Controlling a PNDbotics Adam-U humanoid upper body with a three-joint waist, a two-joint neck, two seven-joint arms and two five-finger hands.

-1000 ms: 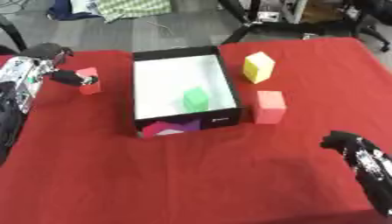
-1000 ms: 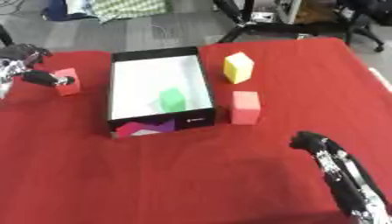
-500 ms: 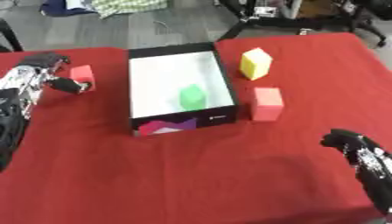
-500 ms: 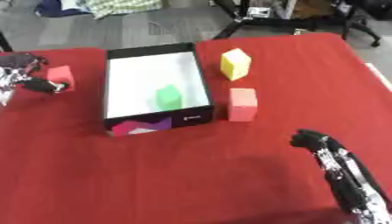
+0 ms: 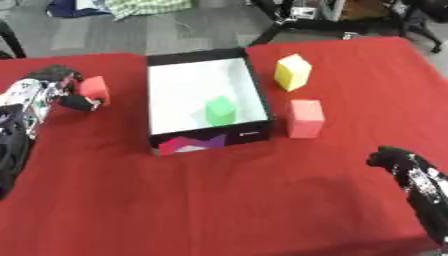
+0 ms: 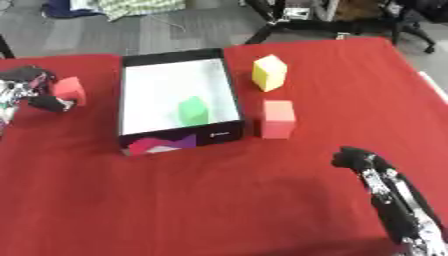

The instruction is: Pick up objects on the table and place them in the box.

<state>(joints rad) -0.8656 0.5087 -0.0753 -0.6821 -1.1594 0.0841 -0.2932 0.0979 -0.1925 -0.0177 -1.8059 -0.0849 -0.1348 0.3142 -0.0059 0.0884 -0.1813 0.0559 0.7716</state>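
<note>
The left hand (image 5: 45, 92) has closed its curled fingers round the red block (image 5: 94, 89), now pinched at its fingertips just left of the box (image 5: 206, 57); a lift seems next; the right hand (image 5: 409, 172) idles, curled.

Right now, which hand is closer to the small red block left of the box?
Left. The left hand is curled around the small red block; the right hand sits far off near the table's lower right.
</note>
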